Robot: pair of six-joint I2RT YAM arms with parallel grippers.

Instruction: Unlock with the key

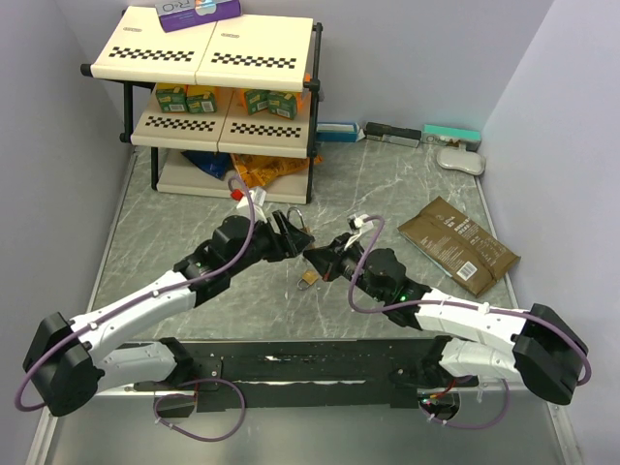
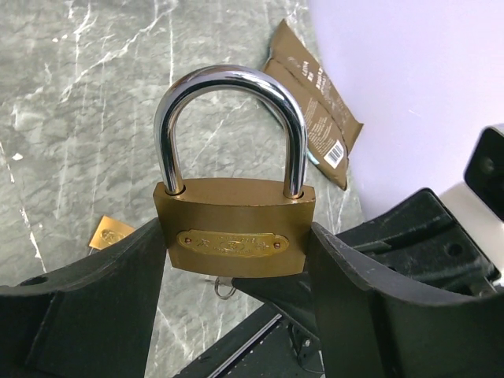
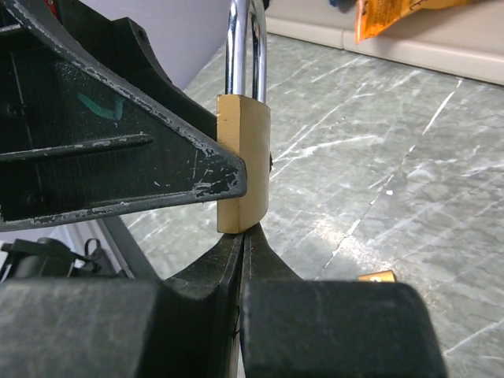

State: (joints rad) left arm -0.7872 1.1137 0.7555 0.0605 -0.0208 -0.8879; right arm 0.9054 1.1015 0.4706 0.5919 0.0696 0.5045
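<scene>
Peeking out from under the larger brass padlock, the key shows only as a small silvery sliver at the body's underside, right where the tips of the right gripper meet it. That gripper's fingers are pinched tight together on the key, and in its own wrist view they point up at the lock's bottom edge. The padlock is lifted off the table, its shackle seated in the body and its sides clamped between the spread fingers of the left gripper. Both arms lean in to meet over the middle of the table. The left one stretches diagonally from the near left to a bent wrist, and the right one runs low from the near right, reaching leftward. Just below where they meet, a smaller brass padlock lies on the marbled surface. A brown packet lies well off to the right, and a shelf rack stands at the far left.
</scene>
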